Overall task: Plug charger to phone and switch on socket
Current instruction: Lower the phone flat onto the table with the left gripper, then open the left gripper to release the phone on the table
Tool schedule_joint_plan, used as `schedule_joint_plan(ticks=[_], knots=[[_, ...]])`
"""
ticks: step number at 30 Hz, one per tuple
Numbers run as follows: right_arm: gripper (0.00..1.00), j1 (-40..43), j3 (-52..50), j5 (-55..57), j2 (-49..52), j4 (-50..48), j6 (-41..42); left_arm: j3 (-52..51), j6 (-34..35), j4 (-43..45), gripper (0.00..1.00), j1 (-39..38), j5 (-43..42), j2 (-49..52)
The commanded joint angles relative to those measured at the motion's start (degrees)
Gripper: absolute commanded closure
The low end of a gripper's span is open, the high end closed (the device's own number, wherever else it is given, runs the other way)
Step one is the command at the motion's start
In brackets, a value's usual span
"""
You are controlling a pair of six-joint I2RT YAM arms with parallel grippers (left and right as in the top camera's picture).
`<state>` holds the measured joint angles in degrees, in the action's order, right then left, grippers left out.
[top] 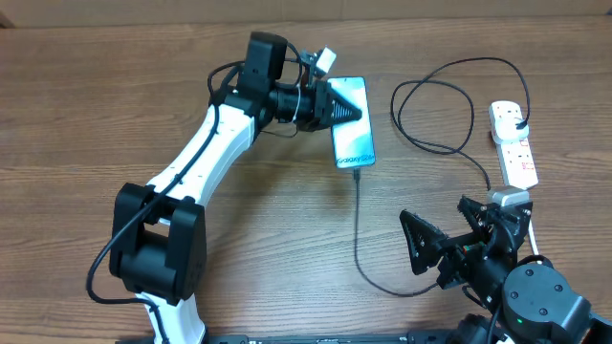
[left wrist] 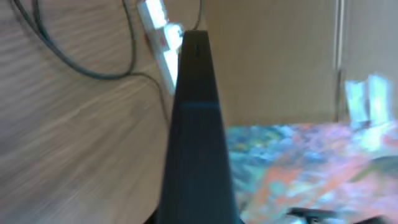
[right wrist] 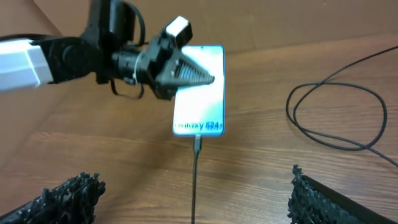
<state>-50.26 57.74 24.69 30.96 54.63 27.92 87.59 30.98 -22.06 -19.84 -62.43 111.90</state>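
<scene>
Charger cable [top: 357, 220] is seen running from the near short edge of the phone [top: 354, 139] down over the wooden table [top: 96, 115]. In the right wrist view its small connector [right wrist: 196, 143] is joined to that edge, so the plugging step is judged done or nearly done. How deep the tip sits cannot be told.

The phone is laid flat, screen up, near the middle of the table. The left gripper [top: 360, 112] is held over the far half of the screen, its jaws pressed together to one point with nothing pinched between them. Whether the tip touches the glass cannot be decided. The right gripper [top: 432, 210] is held high at the near right side, with its jaws spread wide and empty.

The other end of the cable is looped to the right and ends in a white plug [top: 517, 120]. This plug is seated in the far outlet of the socket [top: 516, 158], which lies well apart from the phone at the right edge. The switching step is therefore judged to be the one not yet done.

The position of the red-marked switches is too small to be read. For the next move, the right gripper, being the nearer one, would have to be carried to the socket and its jaws closed to a firm tip. The switch beside the occupied outlet would then be pressed, with care that the socket is not pushed aside.
</scene>
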Motion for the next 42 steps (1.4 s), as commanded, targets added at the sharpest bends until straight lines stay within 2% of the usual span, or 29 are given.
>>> schedule_joint_plan(ticks=[1, 5, 12, 20, 24, 31, 42], knots=[[0.0, 0.13, 0.39, 1.29, 0.0, -1.36, 0.61, 1.84, -19.85, -7.82, 0.96, 1.68, 1.55, 5.14], [0.0, 0.13, 0.35, 1.2, 0.07, -2.03, 0.81, 1.84, -24.81, -11.17, 0.93, 2.47, 1.55, 13.2], [0.0, 0.13, -1.01, 1.22, 0.33, -2.67, 2.1, 1.84, -25.24, -11.54, 0.93, 2.56, 3.1, 21.16], [0.0, 0.13, -2.03, 1.22, 0.61, -3.19, 2.34, 1.81, -24.5, -14.4, 0.89, 2.56, 12.63, 21.29], [0.0, 0.13, -2.03, 1.2, 0.61, -3.06, 2.32, 1.81, -21.88, -14.6, 0.81, 2.56, 15.39, 21.29], [0.0, 0.13, -2.03, 1.22, 0.61, -2.86, 2.32, 1.81, -21.73, -15.3, 0.73, 2.54, 17.75, 21.29], [0.0, 0.13, -2.08, 1.22, 0.61, -2.71, 2.32, 1.84, -17.38, -18.43, 0.71, 2.49, 25.62, 21.29]])
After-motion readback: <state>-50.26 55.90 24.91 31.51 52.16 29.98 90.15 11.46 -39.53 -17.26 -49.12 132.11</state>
